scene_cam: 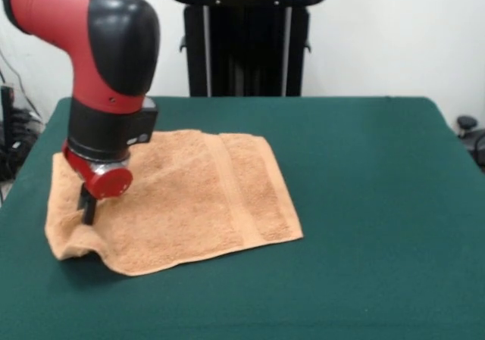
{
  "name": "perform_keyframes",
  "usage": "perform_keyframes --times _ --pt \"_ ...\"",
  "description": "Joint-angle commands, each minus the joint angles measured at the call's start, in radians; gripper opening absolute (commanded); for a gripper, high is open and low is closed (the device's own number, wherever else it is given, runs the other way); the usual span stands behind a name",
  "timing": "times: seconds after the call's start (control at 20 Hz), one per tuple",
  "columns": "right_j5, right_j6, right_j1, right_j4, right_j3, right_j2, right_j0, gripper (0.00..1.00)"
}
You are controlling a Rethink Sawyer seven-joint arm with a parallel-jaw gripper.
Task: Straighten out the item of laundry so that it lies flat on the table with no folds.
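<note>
From my seat across the bench (364, 204), the left side of the frame is where everything sits. The arm (102, 60) comes down from the upper left corner, red with a black elbow and a black wrist block, ending in a red round fitting. Below that fitting the claw (88, 207) shows as two short dark fingers close together, pressed down against the towel (189, 204), close to the towel's left edge. One finger is partly behind the other, so I cannot tell whether the claw is released or clenched, or whether it has any cloth pinched.

The towel is orange-tan and lies on the left half of the green bench, mostly spread out. Its near-left corner is not flat: the cloth there humps up and the edge curls, with a shadow under it. A shallow crease runs diagonally from the claw toward the towel's middle. Further right, a flat woven band (236, 188) crosses the towel from far edge to near edge, and the strip beyond it lies smooth to the right edge.

The right half of the bench is bare green cloth. Behind the bench's far side stands the black pedestal (246, 45).
</note>
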Motion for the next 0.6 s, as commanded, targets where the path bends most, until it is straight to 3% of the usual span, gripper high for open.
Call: perform_keyframes --times 0.05,0.1,0.6 --pt "0.079 -0.033 0.017 -0.058 -0.096 0.078 -0.024 0.0" --pt "0.125 -0.052 0.007 -0.063 -0.078 0.102 -0.036 1.0" --pt "0.078 0.003 0.003 -0.051 -0.051 0.088 -0.019 1.0"
